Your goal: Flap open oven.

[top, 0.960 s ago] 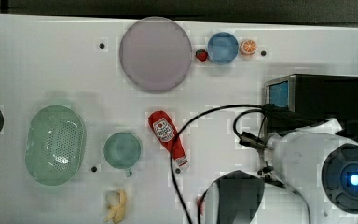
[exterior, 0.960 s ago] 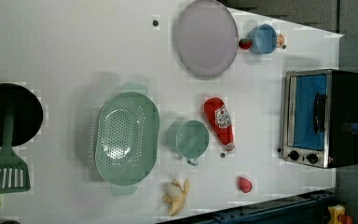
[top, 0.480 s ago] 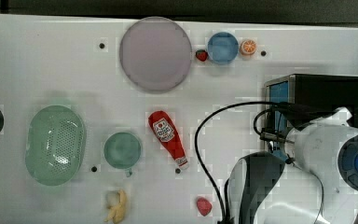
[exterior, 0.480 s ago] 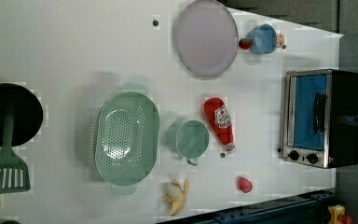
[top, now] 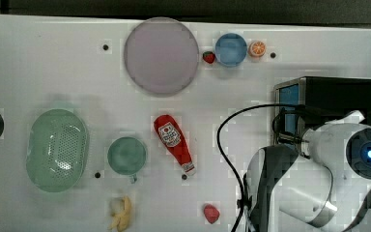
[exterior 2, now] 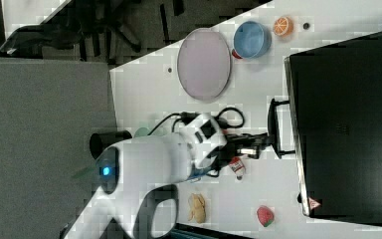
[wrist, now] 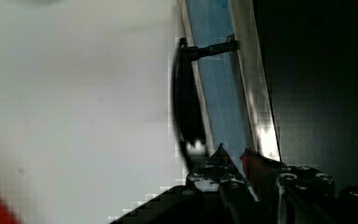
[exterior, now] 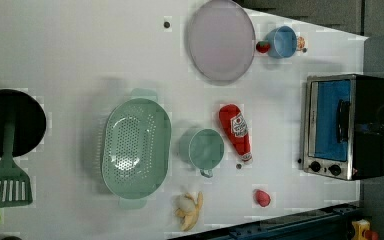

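The oven [top: 328, 104] stands at the top view's right edge, black on top, its door shut. In the left view the oven [exterior: 347, 125] shows a blue glass door, a black bar handle [exterior: 342, 120] and small knobs. My gripper [exterior 2: 258, 142] points down toward the handle [exterior 2: 273, 127] in the right view. In the wrist view the gripper [wrist: 233, 156] has its jaws a narrow gap apart over the glass door [wrist: 219, 84], just beside the end of the handle [wrist: 186, 107], with nothing between them. My white arm [top: 338, 150] covers the oven's front in the top view.
A ketchup bottle [top: 174, 142], green cup [top: 126, 155], green colander [top: 57, 149], banana [top: 121, 212] and small red fruit [top: 211, 213] lie on the white table. A purple plate [top: 161, 55], blue bowl [top: 231, 49] and orange slice [top: 257, 48] sit at the back. A black cable [top: 232, 145] loops beside the arm.
In the top view the arm has swung toward the right, up to the oven's front, uncovering the small red fruit. The oven door has stayed shut.
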`<state>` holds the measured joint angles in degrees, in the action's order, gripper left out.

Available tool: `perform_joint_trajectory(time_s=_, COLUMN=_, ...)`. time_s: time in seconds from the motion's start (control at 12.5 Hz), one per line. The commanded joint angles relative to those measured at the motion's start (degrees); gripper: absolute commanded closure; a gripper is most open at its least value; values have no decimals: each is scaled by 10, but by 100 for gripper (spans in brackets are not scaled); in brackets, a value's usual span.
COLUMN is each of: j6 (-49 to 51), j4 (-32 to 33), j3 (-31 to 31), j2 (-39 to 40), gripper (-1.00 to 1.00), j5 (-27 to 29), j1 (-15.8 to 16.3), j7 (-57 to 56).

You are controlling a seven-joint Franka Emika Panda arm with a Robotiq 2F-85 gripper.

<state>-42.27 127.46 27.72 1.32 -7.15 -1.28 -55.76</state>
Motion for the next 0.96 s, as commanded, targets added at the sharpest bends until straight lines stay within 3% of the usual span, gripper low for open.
perform_joint_trajectory(time_s=0.08, j6=-23, j4=-3, j3=-1, j2=17, gripper=65, j5=-1, j1=5, j7=-35)
perform_joint_trajectory(time_s=0.48, j6=-56, j4=-3, j3=-1, j2=69, gripper=65, j5=0, j1=4, j7=-35)
perform_joint_trajectory(time_s=0.96, j6=-55, j4=1, j3=-22, j2=80, gripper=65, j5=-3, j1=13, j7=-32)
